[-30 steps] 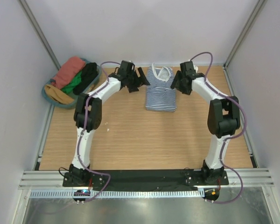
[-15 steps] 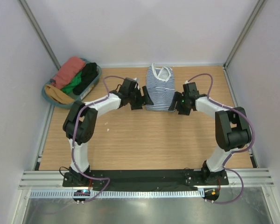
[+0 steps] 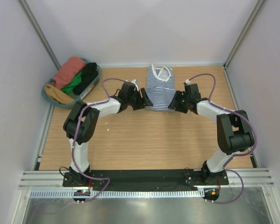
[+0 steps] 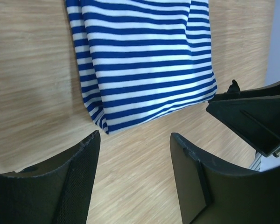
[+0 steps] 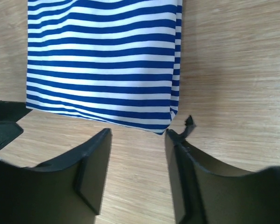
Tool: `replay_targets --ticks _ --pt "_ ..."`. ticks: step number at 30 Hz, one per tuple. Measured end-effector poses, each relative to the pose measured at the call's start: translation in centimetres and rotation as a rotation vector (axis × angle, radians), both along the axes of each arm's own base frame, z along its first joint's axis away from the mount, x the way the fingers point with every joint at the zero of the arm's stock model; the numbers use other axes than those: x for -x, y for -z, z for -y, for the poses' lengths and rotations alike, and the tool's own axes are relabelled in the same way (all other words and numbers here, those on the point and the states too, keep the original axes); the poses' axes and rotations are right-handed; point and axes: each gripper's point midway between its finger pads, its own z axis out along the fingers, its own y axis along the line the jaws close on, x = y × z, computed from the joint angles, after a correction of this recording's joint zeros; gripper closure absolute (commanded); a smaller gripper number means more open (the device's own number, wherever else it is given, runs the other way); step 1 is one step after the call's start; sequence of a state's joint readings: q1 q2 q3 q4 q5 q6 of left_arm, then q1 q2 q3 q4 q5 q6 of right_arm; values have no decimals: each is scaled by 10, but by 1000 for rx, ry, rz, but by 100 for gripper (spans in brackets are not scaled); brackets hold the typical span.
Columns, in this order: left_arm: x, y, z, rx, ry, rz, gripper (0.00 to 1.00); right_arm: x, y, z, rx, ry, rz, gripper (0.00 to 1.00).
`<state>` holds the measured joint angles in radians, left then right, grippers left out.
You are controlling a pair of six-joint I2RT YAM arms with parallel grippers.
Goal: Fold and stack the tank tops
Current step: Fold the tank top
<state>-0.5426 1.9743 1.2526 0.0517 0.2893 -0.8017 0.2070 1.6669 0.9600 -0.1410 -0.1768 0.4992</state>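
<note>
Since the striped tank top lies flat at the far middle of the table, the left claw and right claw hang half-open and empty at its near corners, likely ready to fold it.

The navy-and-white striped cloth tank top lies flat at the far middle of the wooden table. The left hand is just beside its near left corner, the right hand just beside its near right corner. A round basket of bundled clothes sits far left.

right gripper, fingers parted, hovers near the striped tank top.
</note>
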Motion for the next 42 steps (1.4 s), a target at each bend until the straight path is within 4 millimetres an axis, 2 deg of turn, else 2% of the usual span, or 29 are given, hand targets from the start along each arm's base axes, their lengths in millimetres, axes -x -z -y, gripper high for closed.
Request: replay_targets --ticks 2,3,11,12,13,14,15,17,18,19,25,33,37,42 --pt "-4 1 2 10 -2 13 43 -2 -1 -1 -6 0 11 52" --pt "-4 3 3 10 -2 14 45 -3 -1 -1 -8 0 14 58" --pt "-11 27 5 -19 -17 -33 55 -7 12 0 -14 14 -4 65" --pt "-11 28 4 -22 -19 -39 64 -7 12 0 -13 15 -6 67" --pt "-10 29 4 -24 -25 -46 68 -7 12 0 -14 17 -7 69" --pt "-10 30 3 -26 -28 -50 72 -7 12 0 -14 18 -7 76" --pt "-10 31 3 -28 -32 -55 80 -7 13 1 -14 22 -8 79" --pt "-12 32 3 -34 -42 -65 86 -8 13 2 -14 29 -10 84" --pt "-14 33 3 -38 -47 -68 98 -8 14 3 -14 33 -11 84" --pt "-15 33 3 -41 -50 -73 100 -8 15 4 -14 39 -16 87" --pt "-16 45 1 -57 -77 -135 100 -13 35 7 -4 62 -82 91" --pt "-11 47 -3 -53 -111 -176 100 -12 36 8 -17 82 -102 91" --pt "17 47 -7 -76 -98 -195 100 9 36 5 -43 77 -134 95" --pt "69 41 -14 -95 -51 -218 100 58 32 7 -63 59 -196 96"
